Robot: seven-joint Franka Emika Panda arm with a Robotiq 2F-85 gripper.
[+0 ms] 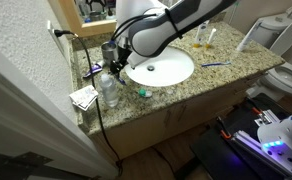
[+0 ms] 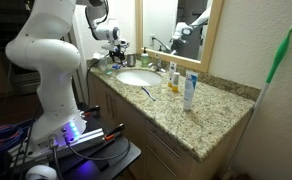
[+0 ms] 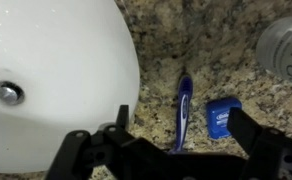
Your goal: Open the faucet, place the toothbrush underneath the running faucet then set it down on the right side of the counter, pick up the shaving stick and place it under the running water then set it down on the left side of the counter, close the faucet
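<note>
My gripper [image 3: 174,152] is open and empty, its two dark fingers spread above the speckled granite counter [image 3: 216,60]. Between them lies a blue stick with a white stripe [image 3: 183,108], seemingly the shaving stick, just beside the rim of the white basin [image 3: 56,60]. In both exterior views the gripper [image 1: 112,55] [image 2: 114,45] hangs over the counter at the basin's [image 1: 158,70] [image 2: 136,77] left end. A thin blue toothbrush [image 1: 216,65] [image 2: 146,92] lies on the counter on the other side of the basin. The faucet is behind the basin.
A small blue floss box [image 3: 222,116] lies right of the blue stick. A clear bottle [image 3: 284,45] [image 1: 108,90] stands close by. Amber bottles [image 2: 171,78] and a white tube [image 2: 189,92] stand further along the counter. A toilet [image 1: 286,78] is beyond the counter's end.
</note>
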